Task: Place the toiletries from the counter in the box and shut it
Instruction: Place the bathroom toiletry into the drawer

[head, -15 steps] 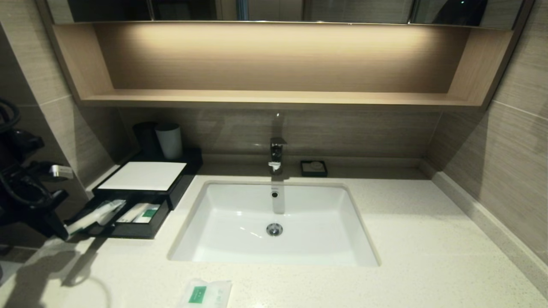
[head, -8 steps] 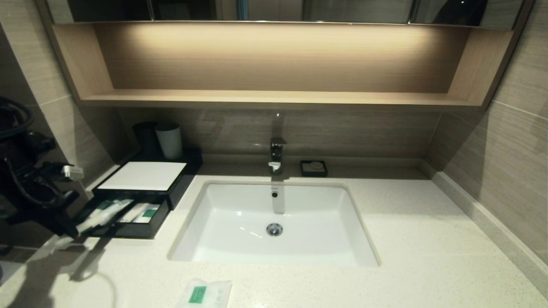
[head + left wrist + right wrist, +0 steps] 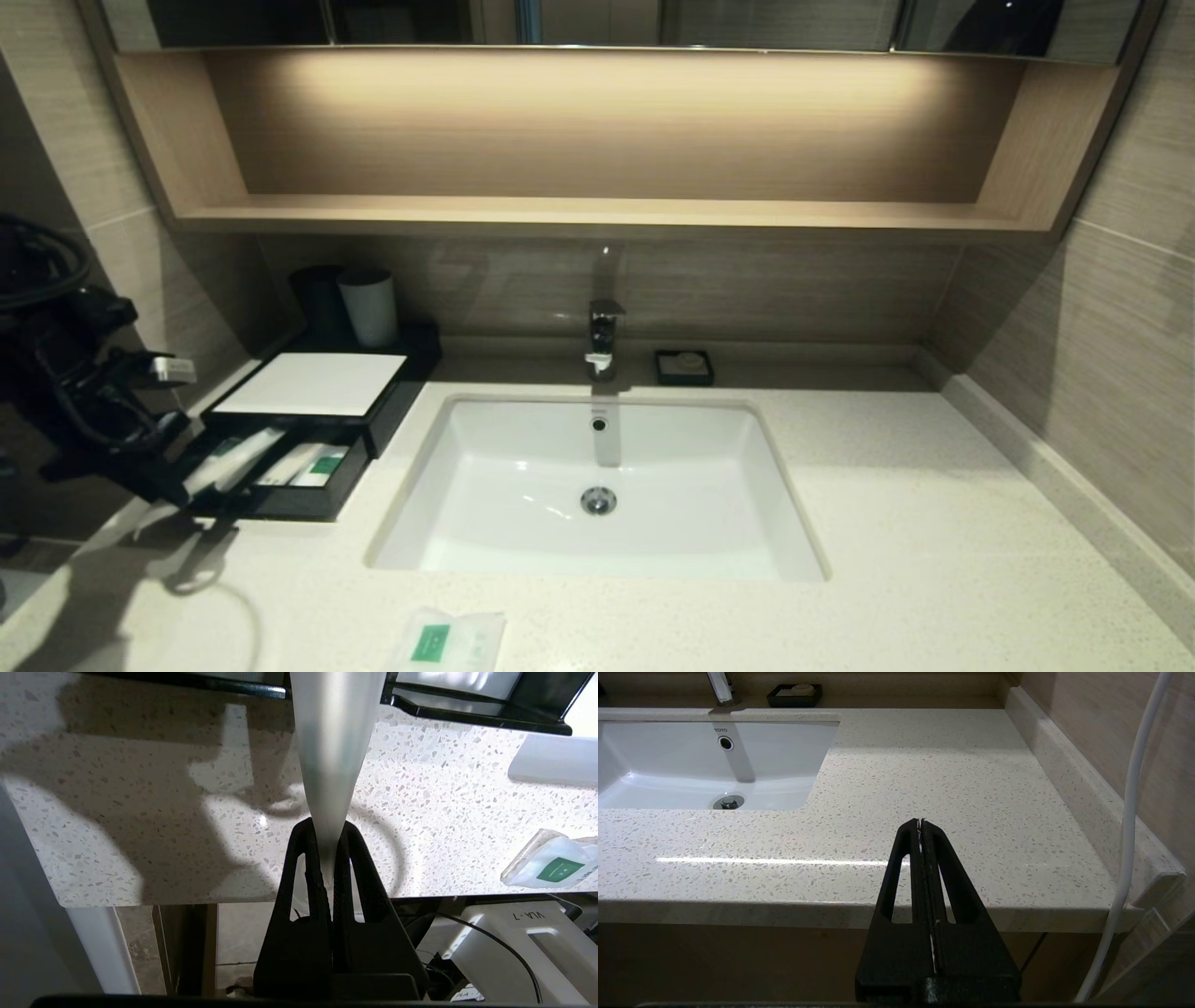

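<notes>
My left gripper [image 3: 177, 485] [image 3: 328, 833] is shut on one clear-wrapped toothbrush [image 3: 233, 459] [image 3: 332, 742] and holds it slanting into the open drawer of the black box [image 3: 313, 385], at the counter's far left. The other toothbrush [image 3: 301, 464], with a green label, lies in the drawer. The white sachet with a green label [image 3: 446, 640] [image 3: 553, 865] lies on the counter [image 3: 887, 523] at the front edge, before the sink. My right gripper [image 3: 920, 823] is shut and empty, held off the counter's front right edge; it does not show in the head view.
The white sink [image 3: 597, 485] and tap [image 3: 602, 338] take up the middle. A grey cup [image 3: 370, 306] and a dark cup stand behind the box. A black soap dish [image 3: 684, 366] sits behind the sink. Walls close both sides.
My left gripper has moved right and a little away from me with the toothbrush, carrying its free end further into the drawer. The sachet and the right arm have not moved.
</notes>
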Tool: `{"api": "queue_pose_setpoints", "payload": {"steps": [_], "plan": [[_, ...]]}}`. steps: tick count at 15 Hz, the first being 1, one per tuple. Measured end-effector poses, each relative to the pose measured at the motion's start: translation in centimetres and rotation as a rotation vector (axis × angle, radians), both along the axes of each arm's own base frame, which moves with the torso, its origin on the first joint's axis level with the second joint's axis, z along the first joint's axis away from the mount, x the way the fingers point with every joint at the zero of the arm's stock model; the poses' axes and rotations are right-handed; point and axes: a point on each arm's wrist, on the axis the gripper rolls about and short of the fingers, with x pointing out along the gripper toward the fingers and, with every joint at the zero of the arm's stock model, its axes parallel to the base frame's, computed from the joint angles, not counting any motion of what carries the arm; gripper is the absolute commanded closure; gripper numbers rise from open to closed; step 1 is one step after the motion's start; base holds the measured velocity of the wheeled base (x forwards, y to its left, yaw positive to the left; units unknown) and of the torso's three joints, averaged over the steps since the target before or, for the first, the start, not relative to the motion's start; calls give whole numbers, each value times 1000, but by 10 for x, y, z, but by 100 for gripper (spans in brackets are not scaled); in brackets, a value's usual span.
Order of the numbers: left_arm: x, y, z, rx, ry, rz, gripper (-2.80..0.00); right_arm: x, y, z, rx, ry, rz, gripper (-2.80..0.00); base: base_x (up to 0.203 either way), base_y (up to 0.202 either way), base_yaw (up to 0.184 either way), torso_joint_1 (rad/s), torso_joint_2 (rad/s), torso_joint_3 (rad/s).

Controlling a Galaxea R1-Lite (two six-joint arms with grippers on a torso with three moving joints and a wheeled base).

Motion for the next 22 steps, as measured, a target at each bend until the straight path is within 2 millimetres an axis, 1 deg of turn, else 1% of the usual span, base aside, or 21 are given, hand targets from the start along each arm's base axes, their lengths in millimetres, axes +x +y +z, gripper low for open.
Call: {"api": "queue_pose_setpoints", "payload": {"steps": [7,22], "plan": [[9,-8,-5,5,-17,-26,0,0,0,0,0,0,0,0,0,0,0,0,0,0],[31,-12,-20,28,-87,-23,0,0,0,0,0,0,0,0,0,0,0,0,0,0]]}}
